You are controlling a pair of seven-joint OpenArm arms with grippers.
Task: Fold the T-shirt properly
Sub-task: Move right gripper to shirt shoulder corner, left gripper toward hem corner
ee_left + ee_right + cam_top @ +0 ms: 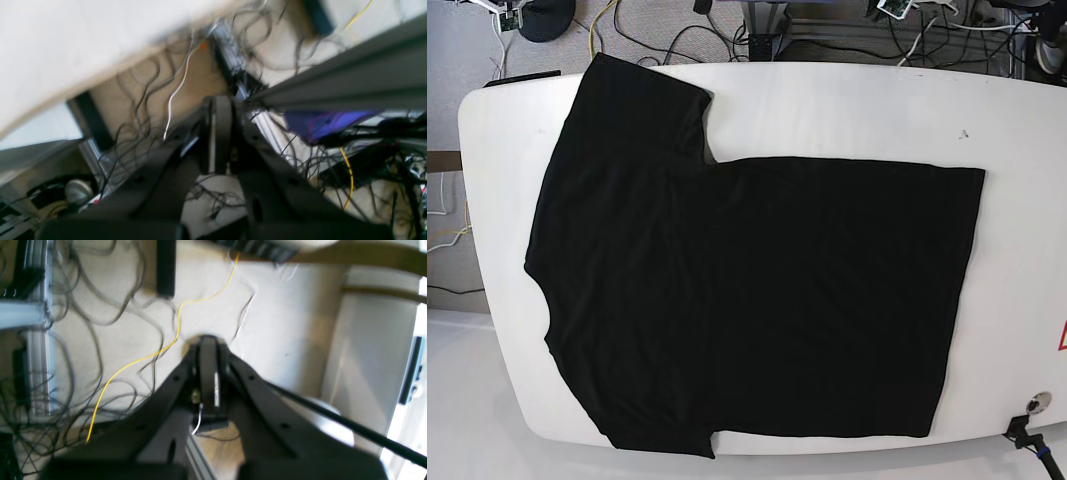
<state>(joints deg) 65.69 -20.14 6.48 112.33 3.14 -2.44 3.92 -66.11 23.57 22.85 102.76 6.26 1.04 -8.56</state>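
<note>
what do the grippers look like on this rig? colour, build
Both alike: the left gripper and right gripper are matte black, each with two broad angled arms bearing small round holes, converging on slim dark fingers. A thin white wire shows at the right one's base. No markings legible; both views blurred.

Even, bright light fills the base view, which is sharp; the T-shirt reads as flat black with little fold detail, and the white table is near glare. Both wrist views are soft and smeared, cables blurred, with washed-out patches at upper left and far right.
</note>
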